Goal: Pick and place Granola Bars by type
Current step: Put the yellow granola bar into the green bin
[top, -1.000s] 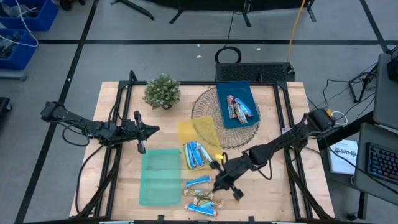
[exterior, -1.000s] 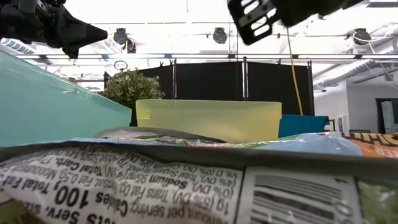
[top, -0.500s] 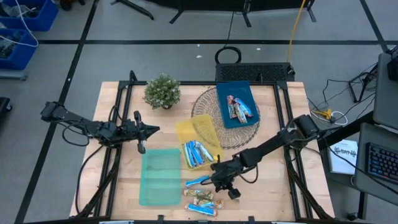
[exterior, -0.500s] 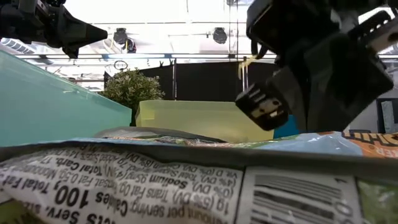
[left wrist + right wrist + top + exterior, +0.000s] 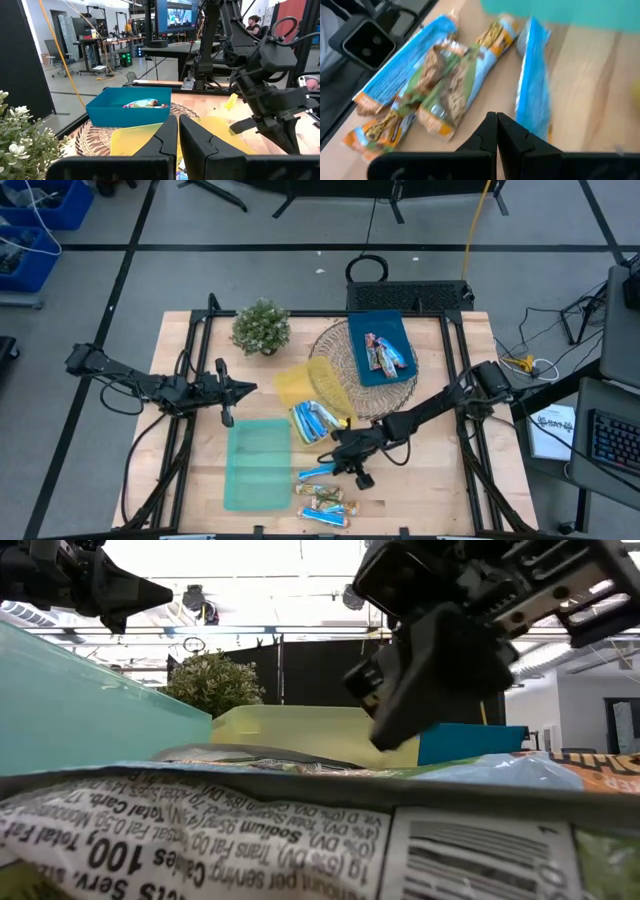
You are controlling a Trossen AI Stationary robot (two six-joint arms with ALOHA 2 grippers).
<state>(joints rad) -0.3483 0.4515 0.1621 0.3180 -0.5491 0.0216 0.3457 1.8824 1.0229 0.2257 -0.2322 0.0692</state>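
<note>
Here the right tool [image 5: 345,461], pressed together and empty, hangs just beside a lone blue bar [image 5: 316,472] lying lengthwise toward it; the left tool [image 5: 246,388], closed, waits well apart.

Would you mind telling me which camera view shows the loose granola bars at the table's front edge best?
The right wrist view: the loose granola bars fill it, wrappers plainly readable beyond the shut right gripper. The high view shows them small, beside the green tray. The low view shows one wrapper close up and only parts of others. The left wrist view misses them.

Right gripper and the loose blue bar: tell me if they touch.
Cannot tell. Right wrist view shows the shut right gripper tips beside the blue bar, but no plain contact or gap.
</note>
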